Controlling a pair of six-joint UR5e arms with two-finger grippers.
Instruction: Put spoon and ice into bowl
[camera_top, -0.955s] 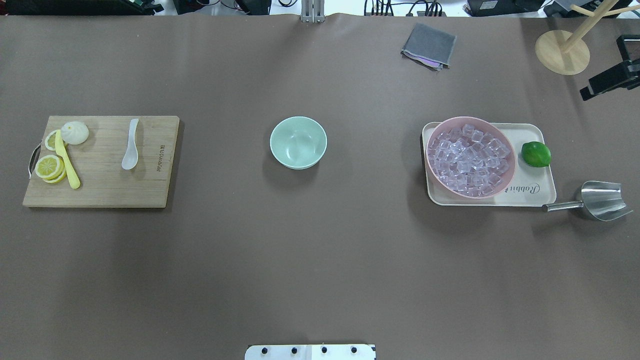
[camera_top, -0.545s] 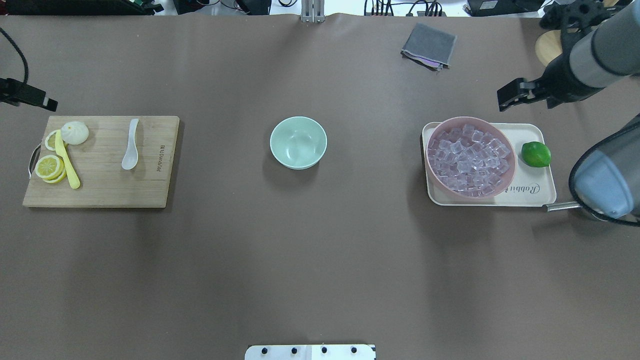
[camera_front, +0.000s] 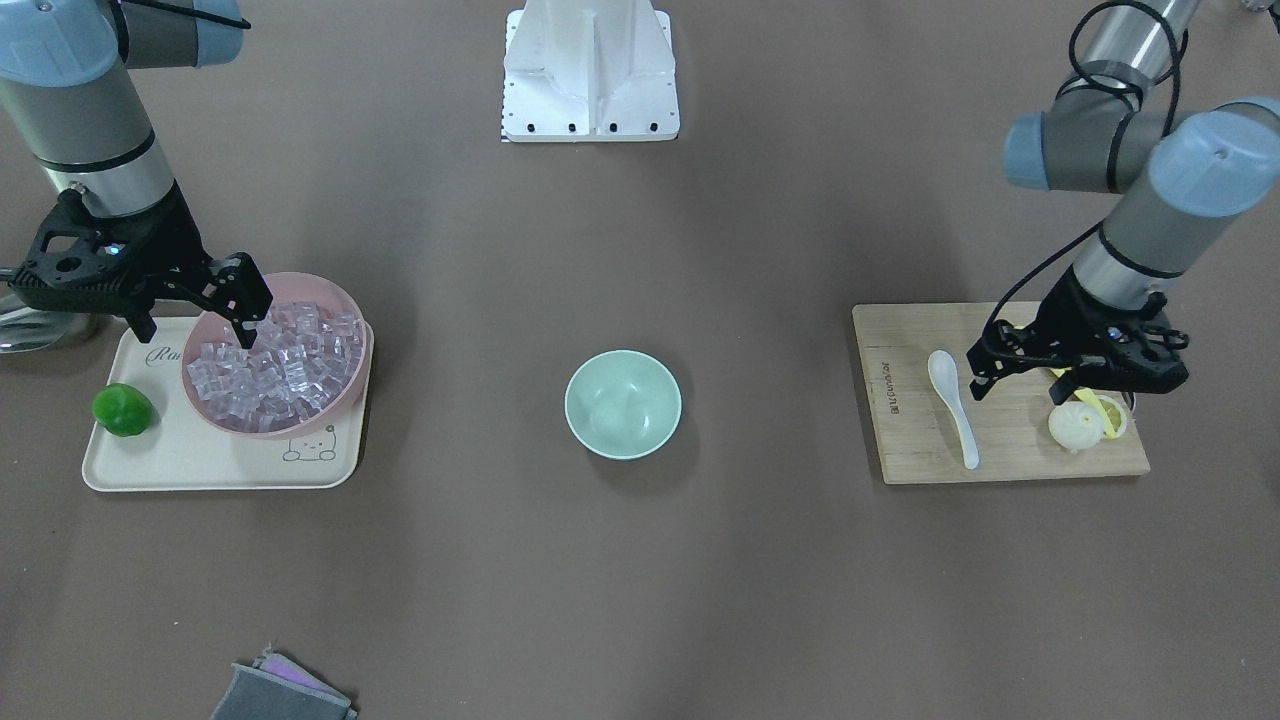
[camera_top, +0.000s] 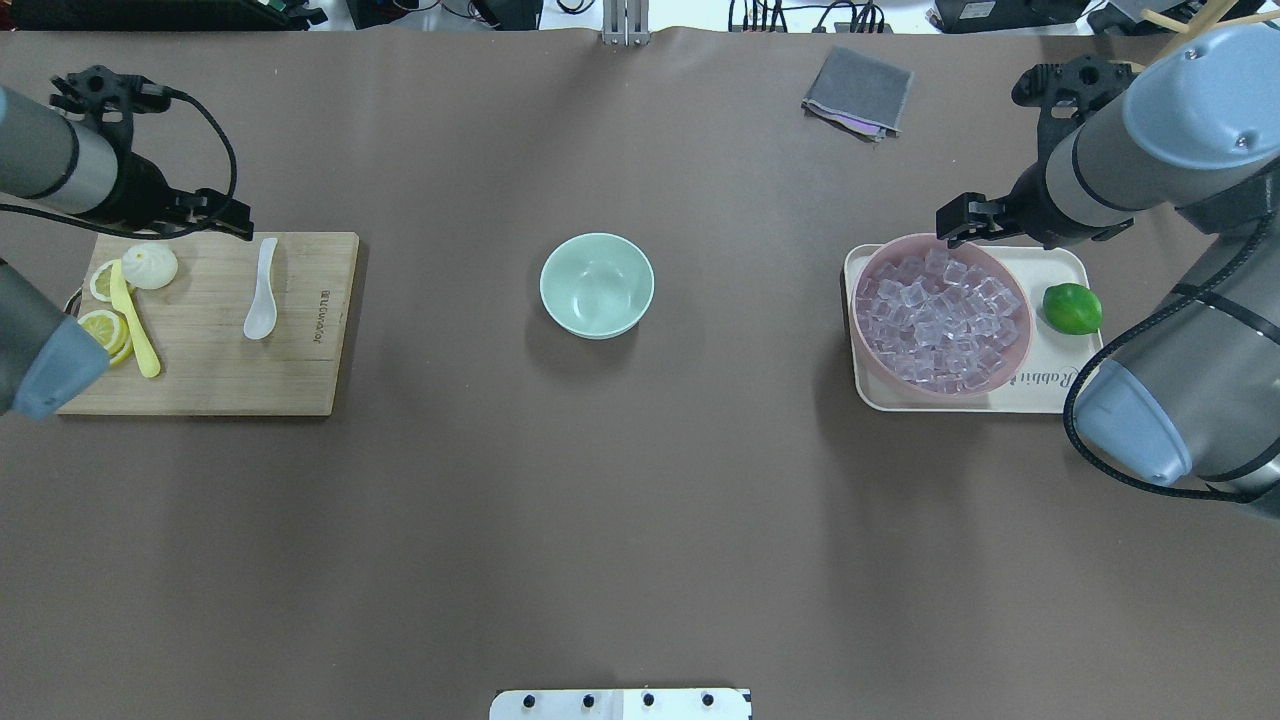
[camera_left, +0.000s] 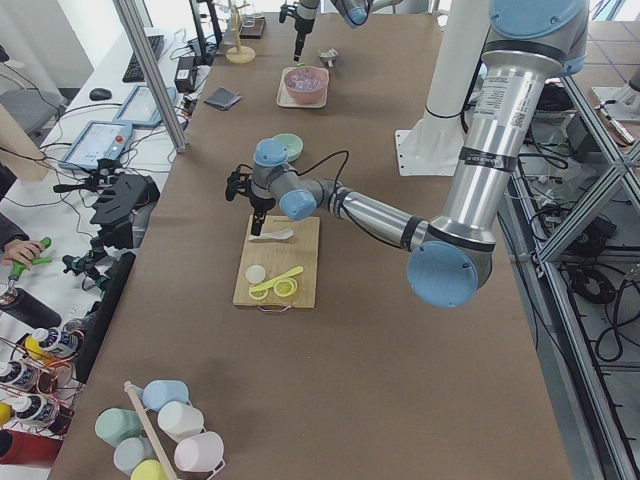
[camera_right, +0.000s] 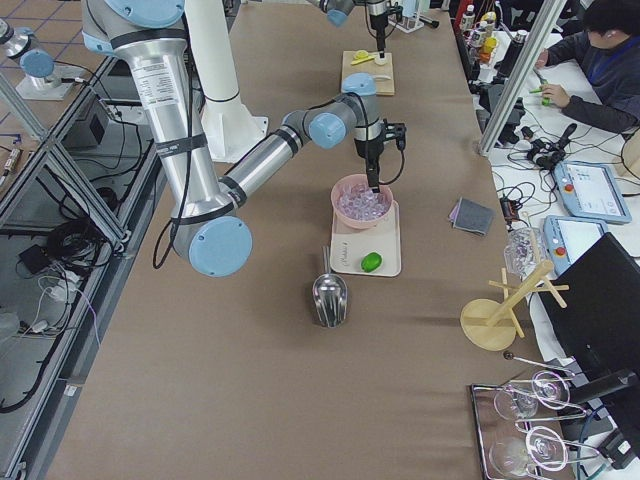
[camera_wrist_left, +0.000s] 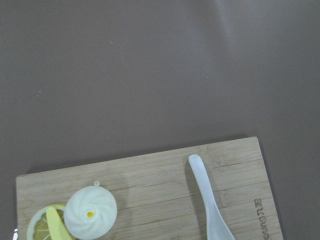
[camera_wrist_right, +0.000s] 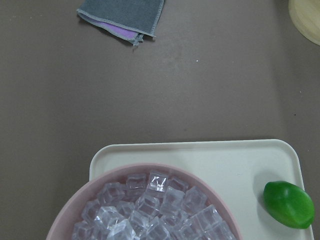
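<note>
Brown paper covers the surface (camera_top: 640, 520), and nothing on it has been picked up yet. At the left gripper (camera_front: 1018, 388) the jaws stand apart with nothing between them. They hang over the far part of the cutting board (camera_top: 300, 370), close to the handle end of the spoon (camera_top: 264, 285) but not touching it. The spoon lies flat on the board with its scoop toward the robot, and lemon slices (camera_top: 98, 335) and a white bun (camera_top: 150, 265) lie further along the board.

At the right gripper (camera_front: 195, 335) the jaws are likewise spread and empty, poised above the pink bowl (camera_front: 300, 425) toward its far rim. The ice (camera_top: 940, 315) is heaped in that bowl, which sits on a cream tray (camera_top: 1060, 270) with a lime (camera_top: 1072, 308) beside it. The green bowl (camera_top: 560, 290) stands alone midway between board and tray, well apart from both, and holds nothing.

Neither half of the task is done: the spoon is on the board and every cube is in the pink bowl. Both arms look to be at the approach stage, so lowering, gripping, carrying and releasing are all left for each item.

Half a second earlier the left gripper was out at the overhead view's left edge, off the board. The right one was then beyond the tray's far corner. Both have since closed in. A second ago hardly any of either arm showed. Spoon, ice and green bowl have not shifted.
</note>
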